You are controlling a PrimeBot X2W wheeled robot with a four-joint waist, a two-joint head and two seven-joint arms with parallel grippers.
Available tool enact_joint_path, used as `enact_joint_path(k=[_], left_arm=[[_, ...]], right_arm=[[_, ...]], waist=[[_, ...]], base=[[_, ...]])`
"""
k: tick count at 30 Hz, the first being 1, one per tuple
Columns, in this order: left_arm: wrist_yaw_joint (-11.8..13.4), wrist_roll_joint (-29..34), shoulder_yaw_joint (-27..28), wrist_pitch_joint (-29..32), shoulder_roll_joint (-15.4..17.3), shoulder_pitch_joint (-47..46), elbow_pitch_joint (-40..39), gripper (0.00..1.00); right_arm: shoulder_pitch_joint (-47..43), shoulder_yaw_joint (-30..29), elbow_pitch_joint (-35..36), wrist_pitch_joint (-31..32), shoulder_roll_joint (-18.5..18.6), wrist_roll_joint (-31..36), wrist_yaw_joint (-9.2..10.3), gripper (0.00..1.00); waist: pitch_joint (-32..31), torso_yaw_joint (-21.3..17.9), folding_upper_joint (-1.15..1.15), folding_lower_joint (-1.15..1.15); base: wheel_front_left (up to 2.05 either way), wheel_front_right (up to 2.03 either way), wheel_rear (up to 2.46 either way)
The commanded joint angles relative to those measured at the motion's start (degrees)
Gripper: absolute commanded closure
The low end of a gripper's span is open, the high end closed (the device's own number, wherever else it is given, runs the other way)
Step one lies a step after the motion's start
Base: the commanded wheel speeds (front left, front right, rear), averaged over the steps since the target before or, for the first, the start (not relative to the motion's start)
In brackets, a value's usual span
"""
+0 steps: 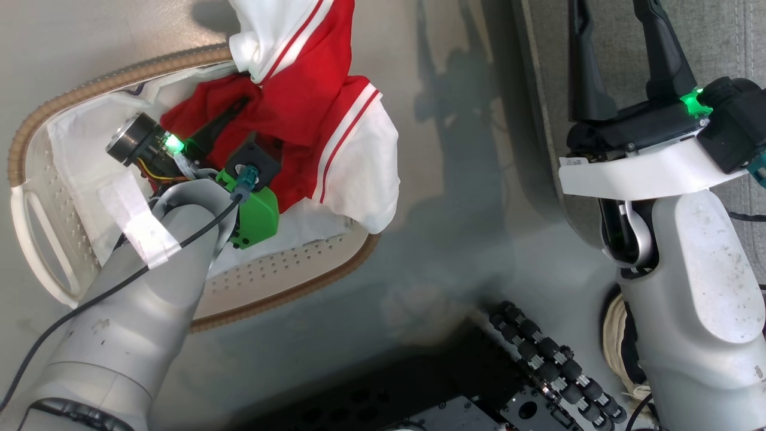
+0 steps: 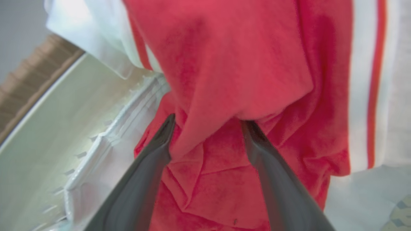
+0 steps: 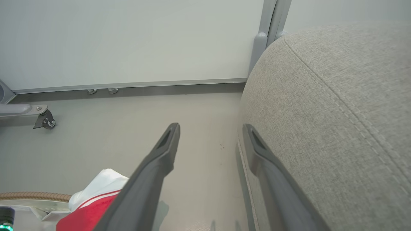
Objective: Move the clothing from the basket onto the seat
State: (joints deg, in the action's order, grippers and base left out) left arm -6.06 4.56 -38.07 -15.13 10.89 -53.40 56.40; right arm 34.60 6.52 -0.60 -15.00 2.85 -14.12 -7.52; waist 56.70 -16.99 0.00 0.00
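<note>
The clothing (image 1: 299, 102) is heaped in the basket (image 1: 281, 294) at eleven o'clock. The left jaws are spread wide and pressed into it; the right jaws are held wide, empty, at the edge of the seat (image 3: 337, 112), one o'clock.

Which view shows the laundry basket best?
The head view: the basket shows there with most of its oval rim, its perforated wall and one handle. The left wrist view gives a blurred stretch of rim and inner wall; the right wrist view gives a short rim piece at its lower left.
</note>
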Motion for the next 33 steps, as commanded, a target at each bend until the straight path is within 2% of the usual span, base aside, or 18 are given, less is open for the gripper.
enact_joint_path(k=[1, 6, 7, 8, 9, 15, 20, 26, 33], left_arm=[[-0.4, -0.8, -0.1, 0.0, -0.4, -0.9, 0.4, 0.00], [-1.2, -4.2, -0.7, 0.0, -1.0, -0.6, 0.4, 0.00], [-1.4, -4.7, -0.9, 0.0, -0.9, -0.6, 0.7, 0.11], [-1.4, -5.3, -0.9, 0.0, -0.8, -0.6, 0.8, 0.39], [-1.4, -5.8, -1.1, 0.0, -0.7, -0.6, 0.7, 1.00], [-1.5, -8.3, -1.6, 0.0, -0.1, -1.0, 1.1, 1.00], [-1.3, -10.4, 0.2, 0.0, 1.0, 0.4, 0.4, 1.00], [-0.1, -12.3, 2.6, 0.0, 0.8, 4.2, -1.2, 1.00], [0.1, -13.4, 4.3, 0.0, 0.2, 9.4, -2.8, 1.00]], right_arm=[[-0.6, -0.2, 0.0, -0.3, 0.1, 0.2, 0.06, 0.00], [-0.9, -0.1, -0.2, -0.3, 0.1, 1.2, 0.06, 0.00], [-0.9, 0.0, -0.2, -0.3, 0.2, 1.3, 0.06, 0.00], [-0.9, 0.0, -0.3, -0.3, 0.1, 1.3, 0.06, 0.00], [-0.8, -0.2, -0.2, -0.3, 0.1, 1.3, 0.06, 0.00], [-0.4, 0.0, -0.2, -0.3, 0.2, 1.1, 0.06, 0.00], [1.0, 0.6, -0.3, -0.3, 0.2, 0.3, 0.06, 0.00], [-0.2, 0.8, -1.8, -0.3, 0.1, 0.8, 0.06, 0.00], [-2.1, 1.5, -3.6, -0.3, 0.2, 1.1, 0.06, 0.00]], waist=[[0.0, 0.1, 0.00, 0.00], [0.0, 0.3, 0.00, 0.00], [-0.1, 0.3, 0.00, 0.00], [-0.2, 0.2, 0.00, 0.00], [-0.3, 0.2, 0.00, 0.00], [-0.9, -0.2, 0.00, 0.00], [-2.4, -1.2, 0.00, 0.00], [-7.0, -0.8, 0.00, 0.00], [-13.0, 0.8, 0.00, 0.00]], base=[[0.00, 0.00, 0.00], [0.00, 0.00, 0.00], [0.00, 0.00, 0.00], [0.00, 0.00, 0.00], [0.00, 0.00, 0.00], [0.00, 0.00, 0.00], [0.00, 0.00, 0.00], [0.00, 0.00, 0.00], [0.00, 0.00, 0.00]])
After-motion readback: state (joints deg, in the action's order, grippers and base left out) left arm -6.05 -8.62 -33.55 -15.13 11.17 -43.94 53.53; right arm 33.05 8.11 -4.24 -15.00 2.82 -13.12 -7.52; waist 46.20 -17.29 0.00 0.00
